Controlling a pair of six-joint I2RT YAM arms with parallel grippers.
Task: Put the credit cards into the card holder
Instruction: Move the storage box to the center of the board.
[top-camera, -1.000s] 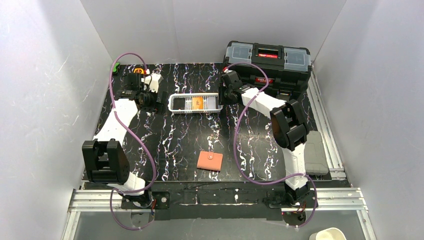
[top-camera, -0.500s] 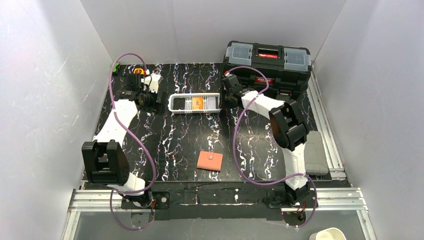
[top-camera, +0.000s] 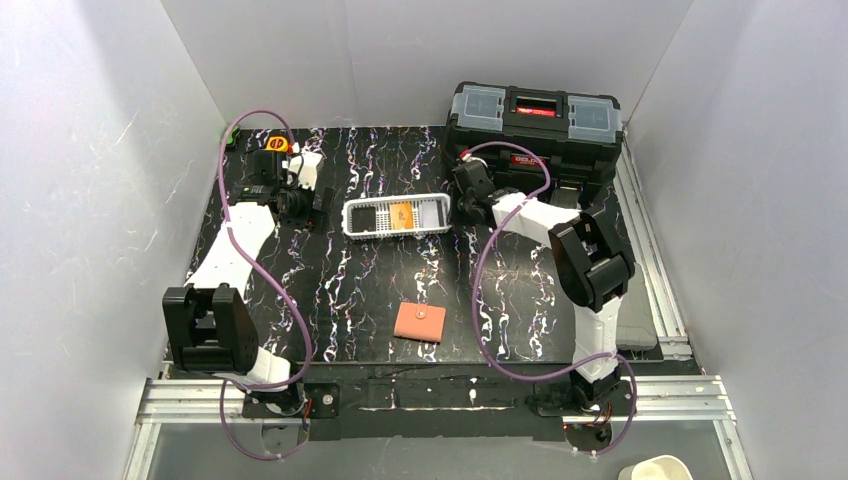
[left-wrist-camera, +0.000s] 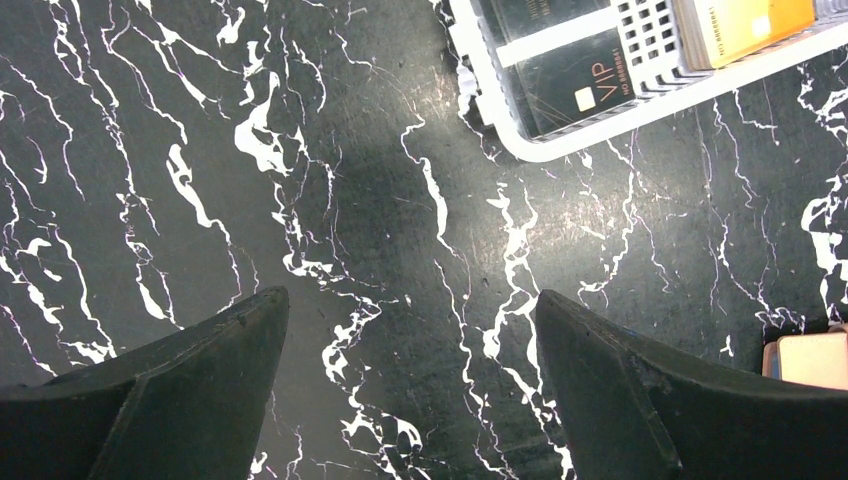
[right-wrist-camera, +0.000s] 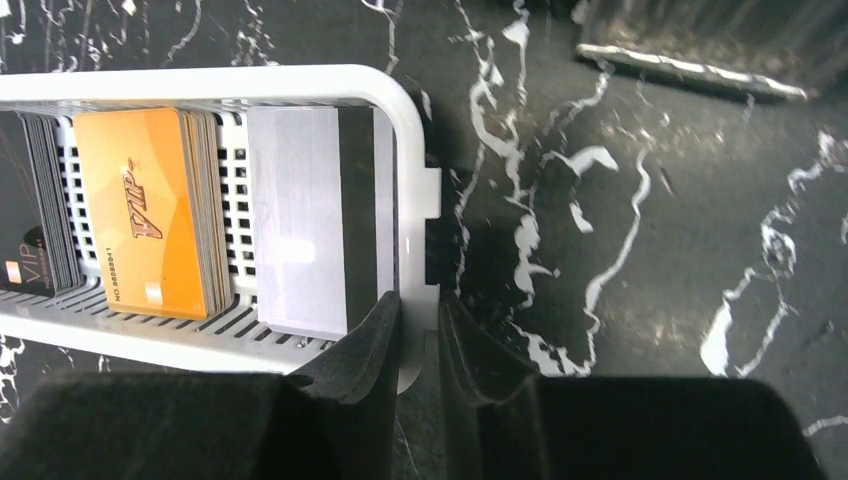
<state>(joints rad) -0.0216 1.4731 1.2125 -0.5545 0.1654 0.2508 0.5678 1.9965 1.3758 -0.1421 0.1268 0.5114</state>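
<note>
Salmon-pink card holder (top-camera: 420, 322), closed, snap tab on top, lying flat on the black marbled desk (top-camera: 370, 280) at its near middle, well apart from both hands. Right hand (right-wrist-camera: 418, 345): narrow, one finger inside and one outside the right end wall of the white slotted basket (right-wrist-camera: 200, 80), apparently pinching that wall, though the contact itself is in shadow. Left hand (left-wrist-camera: 408, 300): spread wide, holding nothing, above bare desk just beside the basket's left end. Basket contents: credit cards (top-camera: 400, 213) in three lots side by side; black stack (left-wrist-camera: 570, 80) at the left, orange stack (right-wrist-camera: 150, 215) in the middle, pale grey card (right-wrist-camera: 300, 230) with a dark stripe at the right, nearest the right hand. Lettering: "VIP" on the top black card and on the top orange card, each with a line beginning "NO"; digits too small to read. Black toolbox (top-camera: 535, 125) with a red label on its lid, at the far right of the desk.
</note>
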